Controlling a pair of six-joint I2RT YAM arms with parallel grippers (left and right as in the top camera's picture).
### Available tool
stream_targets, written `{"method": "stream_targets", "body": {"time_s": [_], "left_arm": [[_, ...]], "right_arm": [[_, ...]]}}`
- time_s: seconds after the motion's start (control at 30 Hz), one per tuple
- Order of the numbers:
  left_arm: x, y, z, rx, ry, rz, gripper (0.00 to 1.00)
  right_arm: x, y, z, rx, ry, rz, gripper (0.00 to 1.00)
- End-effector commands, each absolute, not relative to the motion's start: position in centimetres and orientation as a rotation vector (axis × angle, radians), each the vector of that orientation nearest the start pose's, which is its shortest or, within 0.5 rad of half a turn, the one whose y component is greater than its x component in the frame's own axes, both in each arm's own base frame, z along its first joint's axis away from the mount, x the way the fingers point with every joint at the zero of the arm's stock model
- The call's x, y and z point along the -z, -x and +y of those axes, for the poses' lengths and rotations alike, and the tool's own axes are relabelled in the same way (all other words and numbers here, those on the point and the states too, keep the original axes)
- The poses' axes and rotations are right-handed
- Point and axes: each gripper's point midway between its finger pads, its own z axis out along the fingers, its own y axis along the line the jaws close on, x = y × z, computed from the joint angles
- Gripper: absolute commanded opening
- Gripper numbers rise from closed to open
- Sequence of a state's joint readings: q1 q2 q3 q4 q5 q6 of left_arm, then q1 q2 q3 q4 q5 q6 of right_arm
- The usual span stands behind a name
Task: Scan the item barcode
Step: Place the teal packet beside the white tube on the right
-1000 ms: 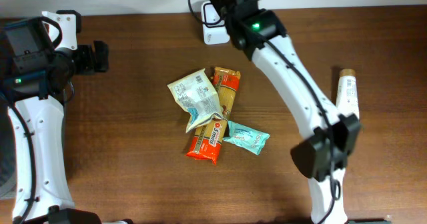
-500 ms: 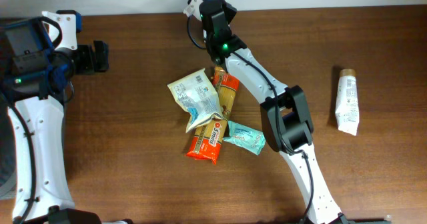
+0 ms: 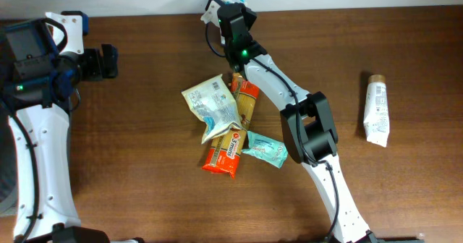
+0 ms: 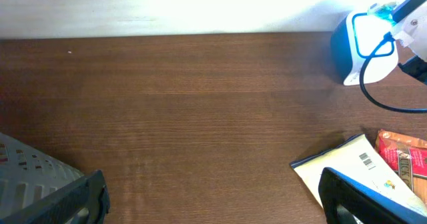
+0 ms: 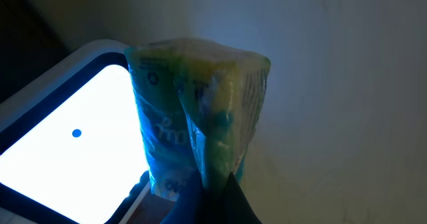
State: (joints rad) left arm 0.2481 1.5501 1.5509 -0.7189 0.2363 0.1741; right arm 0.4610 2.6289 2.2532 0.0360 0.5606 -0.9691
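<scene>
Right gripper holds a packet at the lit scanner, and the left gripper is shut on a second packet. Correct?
Not quite. The left gripper is open and empty, as the left wrist view shows. The right gripper does hold a packet at the lit scanner.

It looks like a robot test room set up as a play shop. A lit scanner [image 5: 60, 137] glows just left of the right fingers [image 5: 203, 201], which pinch a snack pack [image 5: 200, 104]. More snacks [image 3: 221, 120] lie on a brown table [image 3: 145, 185] by a white wall [image 4: 167, 4].
</scene>
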Motion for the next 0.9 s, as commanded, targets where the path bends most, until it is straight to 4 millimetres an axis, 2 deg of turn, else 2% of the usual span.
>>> {"method": "stream_targets", "body": {"time_s": [0.0, 0.13, 0.27, 0.33, 0.4, 0.5, 0.53, 0.6, 0.67, 0.7, 0.8, 0.87], "left_arm": [[-28.6, -43.6, 6.8, 0.058, -0.032, 2.248, 0.99], [-28.6, -43.6, 6.8, 0.058, -0.032, 2.248, 0.99], [-28.6, -43.6, 6.8, 0.058, -0.033, 2.248, 0.99], [-28.6, -43.6, 6.8, 0.058, -0.032, 2.247, 0.99], [-28.6, -43.6, 6.8, 0.058, -0.032, 2.248, 0.99], [-28.6, -43.6, 6.9, 0.058, -0.032, 2.247, 0.99], [-28.6, -43.6, 6.8, 0.058, -0.033, 2.248, 0.99], [-28.6, -43.6, 6.8, 0.058, -0.032, 2.248, 0.99], [-28.6, -43.6, 6.8, 0.058, -0.033, 2.247, 0.99], [-28.6, -43.6, 6.8, 0.058, -0.032, 2.248, 0.99], [-28.6, -43.6, 6.8, 0.058, -0.033, 2.248, 0.99], [-28.6, -43.6, 6.8, 0.058, -0.032, 2.248, 0.99]], "right_arm": [[-14.6, -67.1, 24.1, 0.876, 0.94, 1.686, 0.04], [-17.3, -66.5, 25.0, 0.841, 0.918, 1.663, 0.04], [-20.3, -64.8, 25.9, 0.615, 0.914, 1.724, 0.04], [-22.6, -63.6, 25.2, 0.495, 0.845, 1.783, 0.04], [-25.4, -62.1, 24.5, 0.388, 0.789, 1.825, 0.04], [-30.3, -57.7, 24.1, 0.121, 0.744, 1.897, 0.04], [-31.5, -56.2, 23.4, 0.037, 0.701, 1.941, 0.04], [-33.2, -53.3, 19.9, -0.054, 0.543, 2.07, 0.04], [-33.0, -50.4, 15.4, -0.078, 0.363, 2.232, 0.04], [-32.0, -49.0, 12.7, -0.066, 0.281, 2.331, 0.04], [-28.2, -45.9, 6.8, 0.012, 0.173, 2.571, 0.04], [-23.9, -43.6, 2.5, 0.051, 0.071, 2.776, 0.04]]}}
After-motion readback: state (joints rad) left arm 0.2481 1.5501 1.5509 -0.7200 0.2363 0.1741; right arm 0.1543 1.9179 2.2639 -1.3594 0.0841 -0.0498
